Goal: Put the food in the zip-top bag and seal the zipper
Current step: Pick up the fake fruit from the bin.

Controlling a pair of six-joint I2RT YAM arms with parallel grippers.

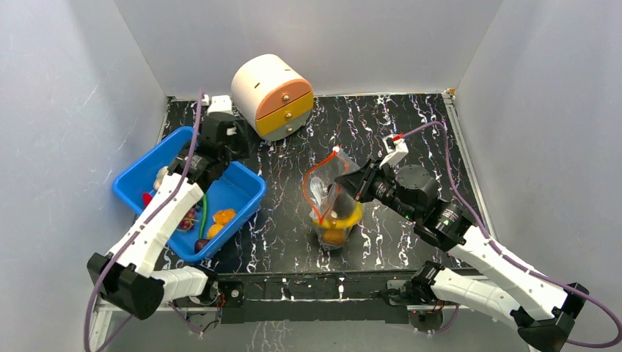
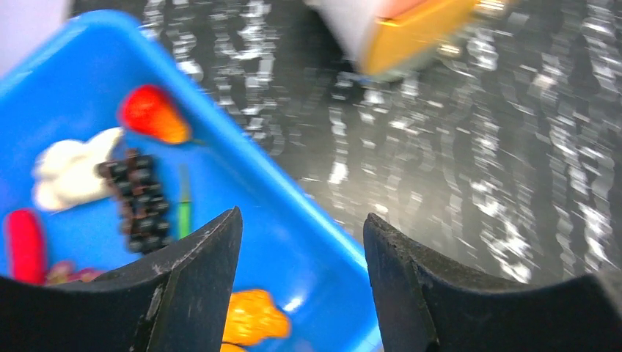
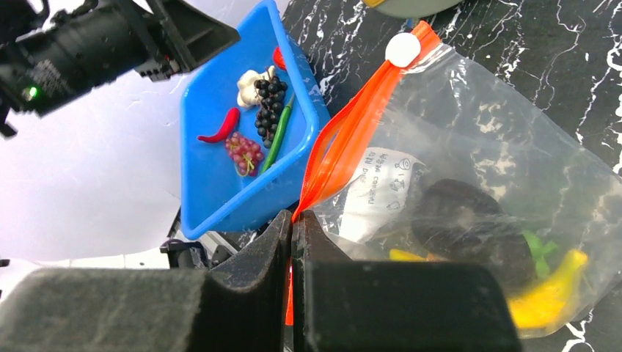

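The clear zip-top bag (image 1: 330,194) stands mid-table, its red-orange zipper (image 3: 359,121) gaping open, with a white slider (image 3: 403,49) at the far end. My right gripper (image 3: 293,220) is shut on the zipper strip's middle; in the top view it (image 1: 343,182) is at the bag's right side. Inside the bag lie a yellow banana (image 3: 546,297), a dark round piece (image 3: 462,220) and an orange fruit (image 1: 334,236). My left gripper (image 2: 301,224) is open and empty above the blue bin (image 2: 308,213). The bin holds garlic (image 2: 73,172), dark grapes (image 2: 139,202), a strawberry (image 2: 150,116) and an orange piece (image 2: 253,317).
A cream drawer unit (image 1: 271,95) with orange and yellow drawers stands at the back, behind the bin. The bin (image 1: 249,192) is at the left, and also holds a red chili (image 3: 220,128), pink grapes (image 3: 244,152) and a green bean (image 3: 277,136). White walls enclose the black marbled table (image 1: 411,139).
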